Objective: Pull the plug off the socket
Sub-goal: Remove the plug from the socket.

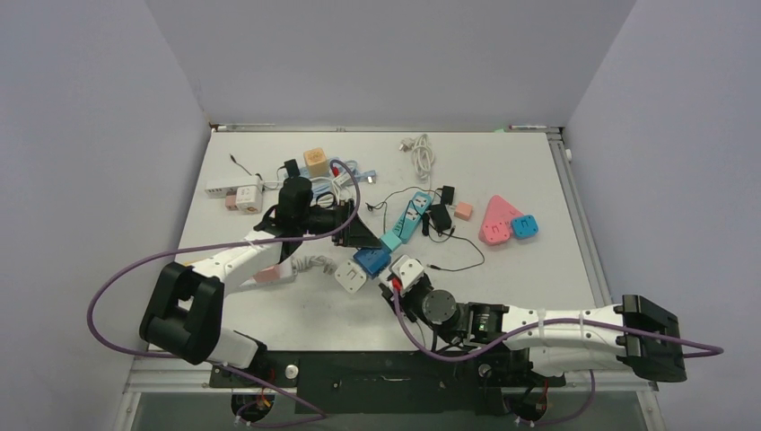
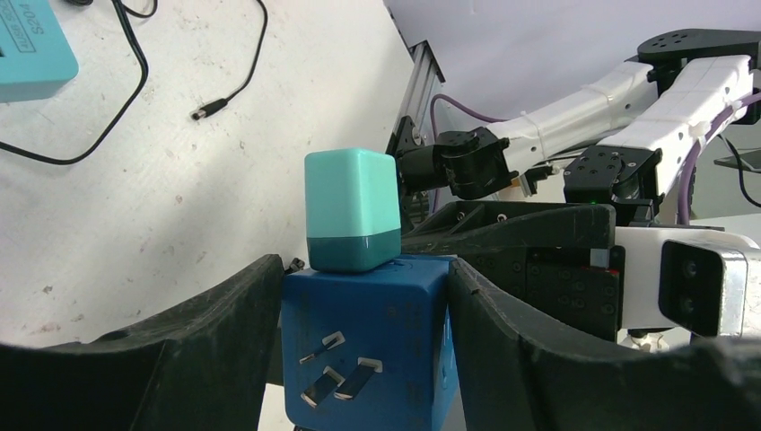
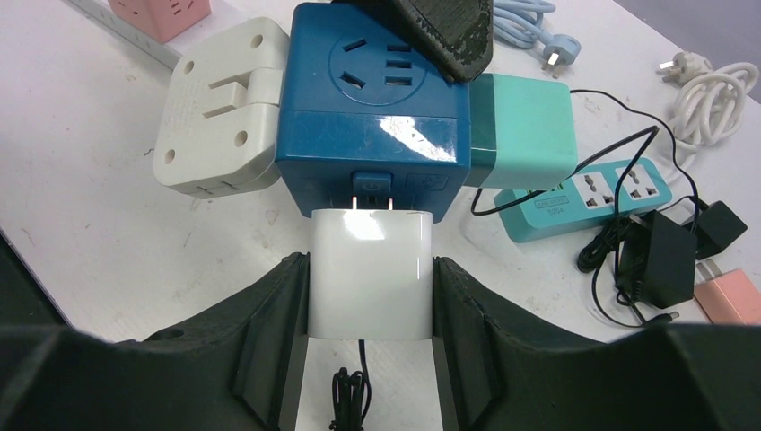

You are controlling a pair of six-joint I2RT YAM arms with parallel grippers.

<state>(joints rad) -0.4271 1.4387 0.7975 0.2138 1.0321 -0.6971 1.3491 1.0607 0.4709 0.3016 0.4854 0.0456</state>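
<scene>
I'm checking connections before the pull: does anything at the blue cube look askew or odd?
The white plug, clamped in the right gripper, sits partly out of the blue socket cube: its two metal prongs show bare in the gap. The teal adapter beside it looks flush.

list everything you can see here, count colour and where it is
blue cube socket: 1, blue, mid table
white plug: 1, white, prongs in the cube's near face
teal plug: 1, teal, on another cube face
white adapter: 1, white, against the cube's opposite side
teal power strip: 1, teal, beyond the cube
black adapters: 2, black, beside the strip
white coiled cable: 1, white, far edge
pink triangular socket: 1, pink, right of centre
small blue socket: 1, blue, beside the pink one
table: 1, white
left end effector: 1, black, gripping the cube
right end effector: 1, black, gripping the white plug
</scene>
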